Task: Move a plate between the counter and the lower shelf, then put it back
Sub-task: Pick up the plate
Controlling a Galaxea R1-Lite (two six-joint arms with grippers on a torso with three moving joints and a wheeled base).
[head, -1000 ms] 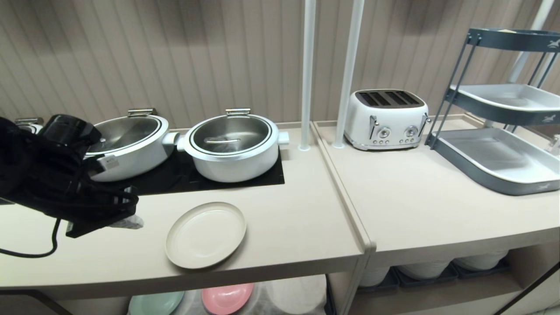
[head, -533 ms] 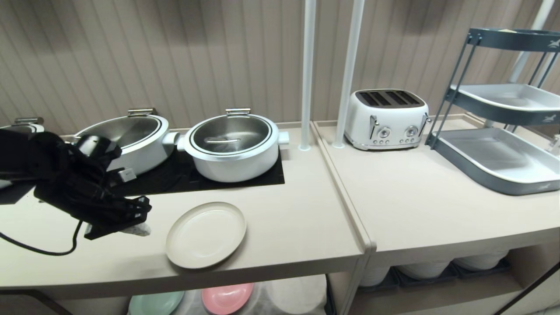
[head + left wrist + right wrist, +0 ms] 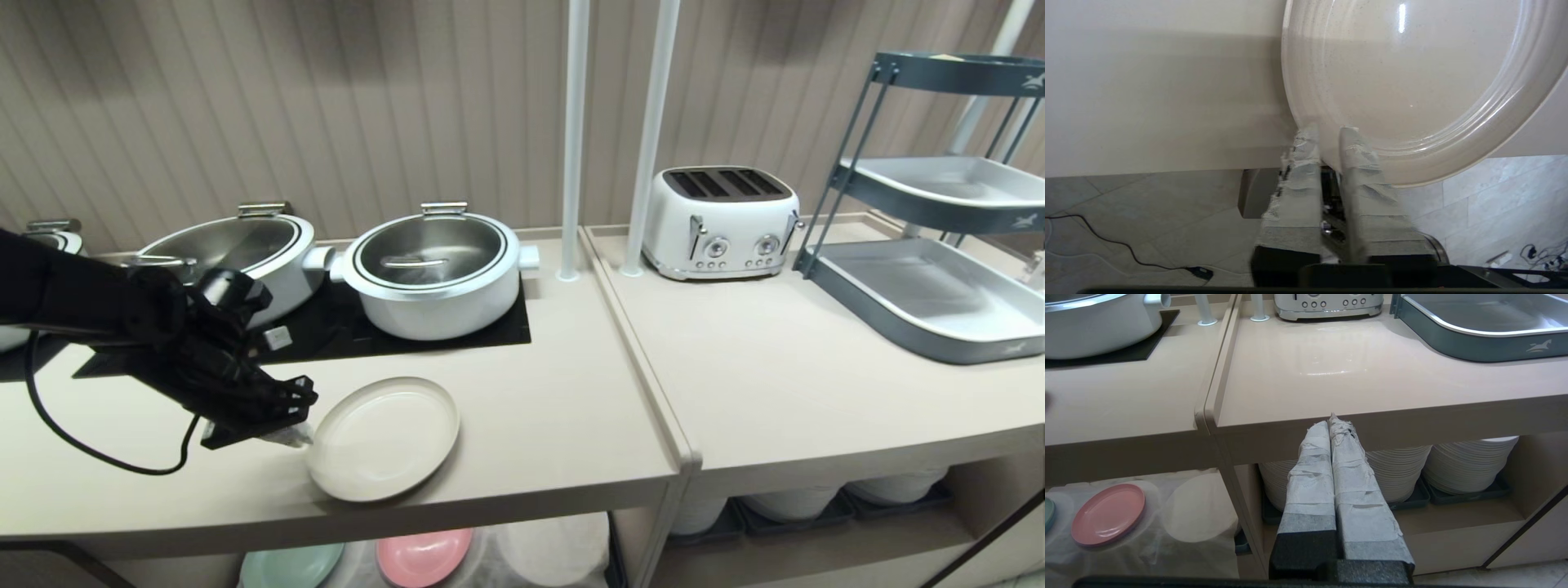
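Plate [image 3: 385,438] sits flat on the tabletop [image 3: 531,425] near the front edge, in front of the white pot [image 3: 435,273]. Left hand [image 3: 286,433] is right at the plate's left rim; in the wrist cam its fingers [image 3: 1359,163] are a slit apart, straddling the rim, not clamped. Right hand [image 3: 1331,424] is parked w/ fingers pressed together, holding nothing, below the toaster [image 3: 720,220] side.

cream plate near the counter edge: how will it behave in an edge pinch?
Plate looks rigid, so it shouldn't flex. Its glossy face may slip between the left gripper fingers. Held by one rim, it will likely droop. It overhangs the counter edge, so a nudge could tip it off.
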